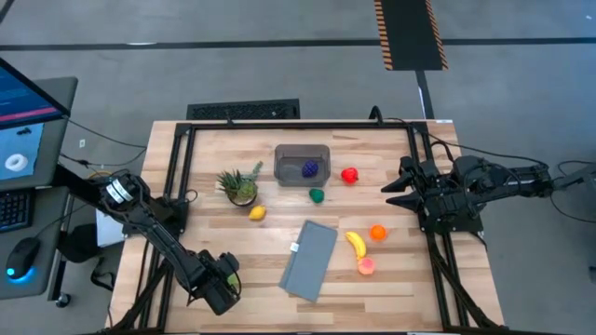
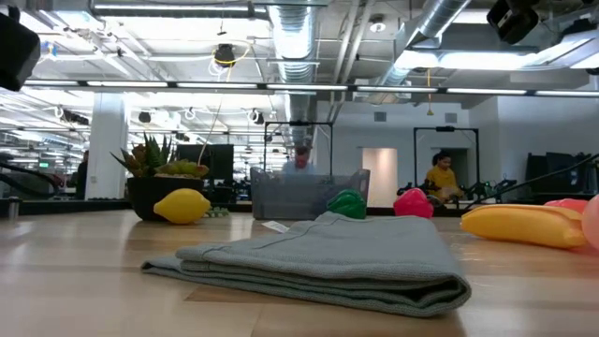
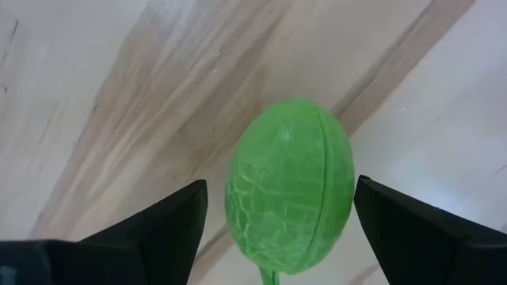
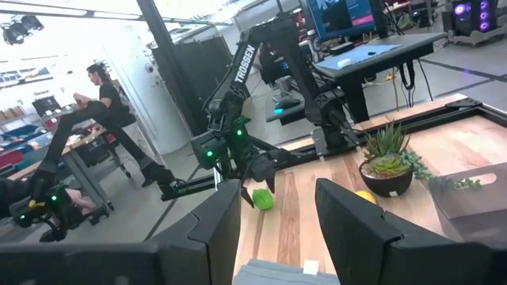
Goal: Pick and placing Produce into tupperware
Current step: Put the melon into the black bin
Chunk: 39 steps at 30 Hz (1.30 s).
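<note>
A light green toy fruit point(image 3: 289, 186) lies on the wooden table near its front left corner. My left gripper point(image 1: 223, 279) hangs over it, open, with one finger on each side and a gap to each. The right wrist view shows the fruit point(image 4: 262, 199) below that gripper. The smoky tupperware point(image 1: 302, 165) stands at the far middle with a purple piece point(image 1: 309, 169) inside. On the table lie a red piece point(image 1: 349, 175), a dark green piece point(image 1: 317, 194), a lemon point(image 1: 257, 213), an orange piece point(image 1: 377, 232), a banana point(image 1: 356, 244) and a pink piece point(image 1: 366, 267). My right gripper point(image 1: 391, 191) is open and empty at the right.
A folded grey cloth point(image 1: 310, 259) lies at the near middle, between my left gripper and the banana. A spiky potted plant point(image 1: 239, 184) stands left of the tupperware. Black frame rails point(image 1: 177, 177) run along the table's sides. People are in the room beyond.
</note>
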### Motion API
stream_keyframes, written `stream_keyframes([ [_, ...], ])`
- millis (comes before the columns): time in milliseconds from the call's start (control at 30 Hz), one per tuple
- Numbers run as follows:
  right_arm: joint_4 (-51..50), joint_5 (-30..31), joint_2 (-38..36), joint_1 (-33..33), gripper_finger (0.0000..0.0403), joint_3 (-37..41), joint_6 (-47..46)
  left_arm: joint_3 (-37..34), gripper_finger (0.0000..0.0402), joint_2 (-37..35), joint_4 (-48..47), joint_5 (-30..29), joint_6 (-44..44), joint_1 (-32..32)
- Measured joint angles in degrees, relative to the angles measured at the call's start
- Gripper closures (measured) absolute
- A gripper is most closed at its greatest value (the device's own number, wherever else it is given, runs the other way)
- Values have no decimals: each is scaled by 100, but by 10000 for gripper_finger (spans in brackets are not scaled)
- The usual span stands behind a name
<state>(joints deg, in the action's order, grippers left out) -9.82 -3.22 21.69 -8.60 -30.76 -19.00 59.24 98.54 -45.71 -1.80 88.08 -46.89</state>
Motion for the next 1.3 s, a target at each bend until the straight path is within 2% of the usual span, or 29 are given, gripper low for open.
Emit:
stream_keyframes([
  [933,-2,0,0,0,217,0,4,-24,97,0,24,17,-40,2],
  [1300,-4,0,0,0,217,0,9,-22,176,-3,185,15,-34,0],
])
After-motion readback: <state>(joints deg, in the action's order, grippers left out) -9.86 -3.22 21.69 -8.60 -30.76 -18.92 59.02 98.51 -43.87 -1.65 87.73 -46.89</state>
